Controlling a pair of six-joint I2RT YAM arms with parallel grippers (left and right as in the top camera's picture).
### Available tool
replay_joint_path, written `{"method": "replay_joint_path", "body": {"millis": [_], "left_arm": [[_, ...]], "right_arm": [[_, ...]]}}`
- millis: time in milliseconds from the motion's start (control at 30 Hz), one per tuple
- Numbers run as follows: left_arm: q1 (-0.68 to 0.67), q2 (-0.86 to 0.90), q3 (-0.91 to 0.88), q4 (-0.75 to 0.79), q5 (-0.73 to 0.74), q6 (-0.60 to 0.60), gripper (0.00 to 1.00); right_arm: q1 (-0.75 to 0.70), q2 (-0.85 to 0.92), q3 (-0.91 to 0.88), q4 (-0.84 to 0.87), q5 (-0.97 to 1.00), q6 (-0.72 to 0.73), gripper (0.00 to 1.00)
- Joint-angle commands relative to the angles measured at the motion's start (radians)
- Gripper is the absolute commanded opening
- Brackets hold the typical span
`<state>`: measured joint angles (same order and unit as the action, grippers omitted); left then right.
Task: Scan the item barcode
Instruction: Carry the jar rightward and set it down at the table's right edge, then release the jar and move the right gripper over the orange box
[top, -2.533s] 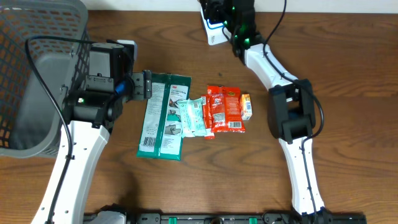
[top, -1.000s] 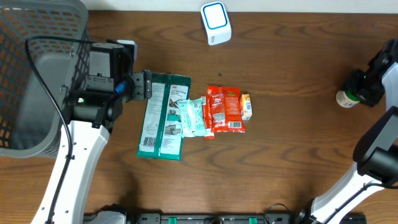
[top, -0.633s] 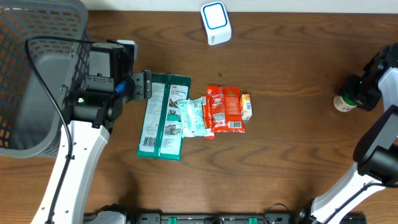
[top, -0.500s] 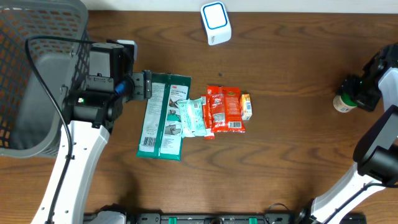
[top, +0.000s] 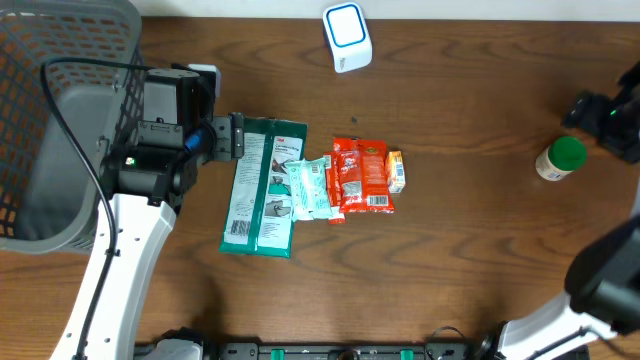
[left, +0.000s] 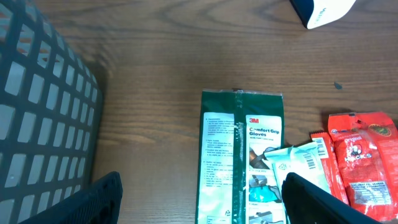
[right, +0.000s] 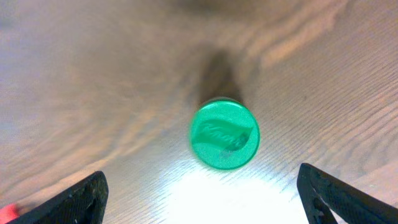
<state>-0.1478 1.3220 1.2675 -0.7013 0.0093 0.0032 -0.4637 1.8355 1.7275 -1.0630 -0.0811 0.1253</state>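
Grey basket (top: 60, 120) hugged the table's left edge, the 3M glove pack (top: 263, 187) sat mid-table, and the scanner (top: 347, 37) was at the far edge. The green-capped bottle (top: 558, 159) stood free near the right edge. Left gripper (left: 202, 202) and right gripper (right: 202, 186) both gaped empty. I'd leave the bottle and move on to the next item.

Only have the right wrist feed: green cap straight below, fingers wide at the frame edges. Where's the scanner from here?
Observer: The white scanner sits at the table's far edge, well to the left of your bottle.
Operator: What else is on the table?
Observer: A cluster mid-table: green glove pack, white packet, red snack packs.
Operator: Left arm holding anything?
Observer: No. The left gripper is open and empty by the green glove pack, next to the grey basket.
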Motion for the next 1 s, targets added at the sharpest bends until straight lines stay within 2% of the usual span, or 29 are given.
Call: {"method": "replay_joint_path", "body": {"millis": [0,333,500,633,700,867,967], "left_arm": [[0.000,0.004,0.002,-0.002,-0.005,-0.005,0.83],[0.000,0.004,0.002,-0.002,-0.005,-0.005,0.83],[0.000,0.004,0.002,-0.002,-0.005,-0.005,0.82],[0.000,0.004,0.002,-0.002,-0.005,-0.005,0.82],[0.000,0.004,0.002,-0.002,-0.005,-0.005,0.82],[0.000,0.004,0.002,-0.002,-0.005,-0.005,0.83],[0.000,0.004,0.002,-0.002,-0.005,-0.005,0.83]], "right_arm": [[0.068,-0.097,0.033,-0.044,-0.058,-0.011,0.92],[0.384,-0.120,-0.004,-0.129,-0.145,-0.011,0.88],[0.559,-0.114,-0.068,-0.111,-0.140,0.010,0.83],[0.691,-0.113,-0.161,-0.026,-0.062,0.076,0.79],[0.741,-0.113,-0.212,0.035,-0.019,0.077,0.70],[0.857,-0.113,-0.373,0.228,0.024,0.077,0.09],[0.893,-0.113,-0.451,0.336,0.025,0.076,0.06]]}}
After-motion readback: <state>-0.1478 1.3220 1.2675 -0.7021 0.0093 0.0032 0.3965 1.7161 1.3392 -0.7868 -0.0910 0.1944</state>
